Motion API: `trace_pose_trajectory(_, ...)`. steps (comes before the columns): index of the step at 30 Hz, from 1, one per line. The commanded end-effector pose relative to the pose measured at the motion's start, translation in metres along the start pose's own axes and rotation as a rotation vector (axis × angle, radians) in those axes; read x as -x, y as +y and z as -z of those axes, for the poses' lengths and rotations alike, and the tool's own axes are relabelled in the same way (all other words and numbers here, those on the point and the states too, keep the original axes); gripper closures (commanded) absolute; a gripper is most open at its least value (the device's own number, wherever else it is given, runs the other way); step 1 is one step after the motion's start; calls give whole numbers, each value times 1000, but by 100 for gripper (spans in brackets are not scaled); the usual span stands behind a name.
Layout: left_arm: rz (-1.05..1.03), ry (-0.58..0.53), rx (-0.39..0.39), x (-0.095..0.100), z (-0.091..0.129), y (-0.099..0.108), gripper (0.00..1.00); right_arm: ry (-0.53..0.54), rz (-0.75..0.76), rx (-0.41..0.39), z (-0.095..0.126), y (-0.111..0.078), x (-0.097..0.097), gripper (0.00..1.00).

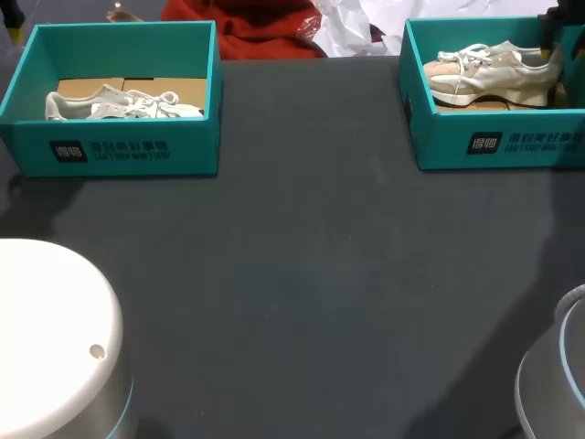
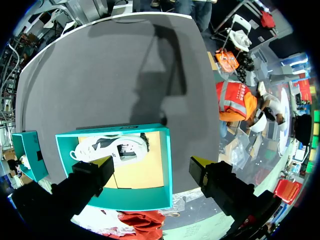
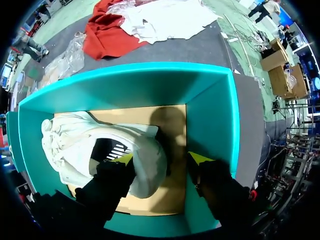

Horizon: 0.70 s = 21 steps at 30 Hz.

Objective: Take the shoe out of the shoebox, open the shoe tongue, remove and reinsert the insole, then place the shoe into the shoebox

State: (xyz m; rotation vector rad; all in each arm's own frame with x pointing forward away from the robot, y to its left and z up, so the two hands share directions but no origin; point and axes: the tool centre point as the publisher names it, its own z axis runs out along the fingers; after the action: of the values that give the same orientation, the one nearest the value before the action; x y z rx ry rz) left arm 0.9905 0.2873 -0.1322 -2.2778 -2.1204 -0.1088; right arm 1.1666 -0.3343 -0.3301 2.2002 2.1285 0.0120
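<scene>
The right shoe (image 1: pixel 489 75) lay in the right shoebox (image 1: pixel 498 142) at the far right corner of the tabletop (image 1: pixel 302 274). Its long axis ran side to side along the box's front wall, with the toe toward the middle of the tabletop and the heel toward the outer side wall. The right arm (image 1: pixel 553 384) reached down into that box, and the right claw (image 3: pixel 162 160) pointed almost straight down over the heel end. The claw stood wide: one yellow tip (image 3: pixel 125 159) sat at the shoe's opening, while the other hung over the cardboard liner (image 3: pixel 175 125) beyond the heel, apart from the shoe, so nothing was gripped. The left shoe (image 1: pixel 119 105) lay in the left shoebox (image 1: pixel 110 151) at the far left corner, also lengthwise along the front wall, with its heel apparently toward the outer side. The left arm (image 1: pixel 50 338) held the left claw (image 2: pixel 152 162) high above that box, looking down on it. Its fingers were spread wide and held nothing: one tip was over the box's interior, the other outside its side wall.
</scene>
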Motion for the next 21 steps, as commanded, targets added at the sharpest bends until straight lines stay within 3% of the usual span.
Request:
trace_pose_trajectory(1,-1,2,1,0,0,-1,0,10,-4,-35,-8,7,4,38)
trace_pose_trajectory(9,-1,2,1,0,0,-1,0,22,-7,-61,-16,3,3,43)
trace_pose_trajectory(21,-1,2,1,0,0,-1,0,37,0,-88,-24,-3,-3,32)
